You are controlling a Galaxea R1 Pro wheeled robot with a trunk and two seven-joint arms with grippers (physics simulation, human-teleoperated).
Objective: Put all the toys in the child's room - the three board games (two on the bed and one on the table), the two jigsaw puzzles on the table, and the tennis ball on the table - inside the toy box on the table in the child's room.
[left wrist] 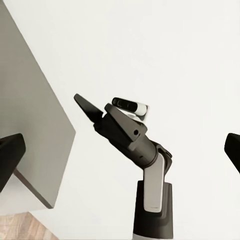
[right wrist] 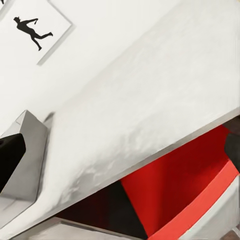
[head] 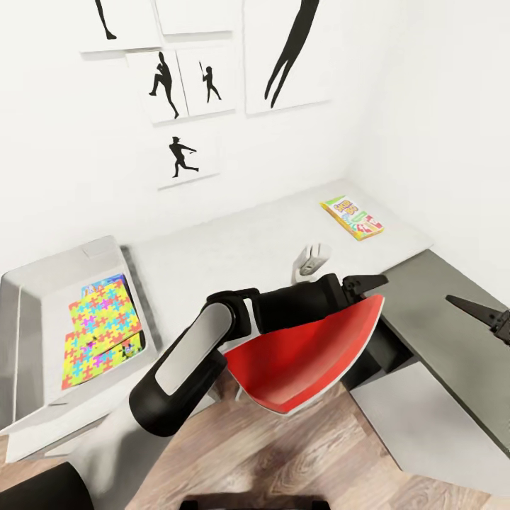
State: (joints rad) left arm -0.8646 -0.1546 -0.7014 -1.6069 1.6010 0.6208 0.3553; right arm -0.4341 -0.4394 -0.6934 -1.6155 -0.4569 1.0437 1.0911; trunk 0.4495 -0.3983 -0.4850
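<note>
Head view, Skip-Bo board game (head: 352, 217) on the counter (head: 241, 248) near the far corner, well beyond the left jaws (head: 365, 283), toy box (head: 32, 297) at left holding jigsaw puzzles (head: 103, 315), right jaws (head: 482, 314) open over the counter's side wing, left wrist view, right jaws (left wrist: 95, 111) parted, right wrist view, counter edge (right wrist: 150, 150), red chair (right wrist: 185, 195), left jaws' state I cannot tell.

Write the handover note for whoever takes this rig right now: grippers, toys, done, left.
Left gripper: empty, over the red chair at the table edge; open or shut, cannot tell.
Right gripper: open, empty, above the table's right wing.
Toy box: on the table's left end, holding two jigsaw puzzles with a printed box partly under them.
Skip-Bo game: on the table near the far right corner, not yet boxed.
Left: the Skip-Bo game. Tennis ball and other games not confirmed from here; check the toy box and bed.
</note>
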